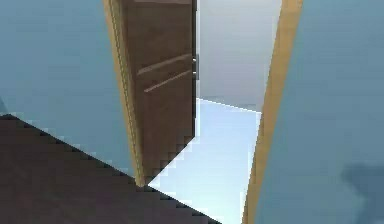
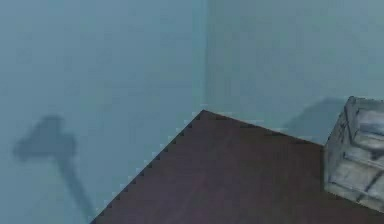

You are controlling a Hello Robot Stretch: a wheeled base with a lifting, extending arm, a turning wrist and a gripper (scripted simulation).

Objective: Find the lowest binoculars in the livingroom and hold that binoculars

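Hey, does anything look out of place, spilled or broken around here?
Nothing stands out. The brown door stands open in its wooden frame, and a pale box sits flat on the dark floor. No spills or damage show.

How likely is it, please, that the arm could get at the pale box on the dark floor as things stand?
Probably not yet: the pale box stands at the arm side view's right edge, aside from where the arm reaches. Bare dark floor lies before it, so a short drive should suffice.
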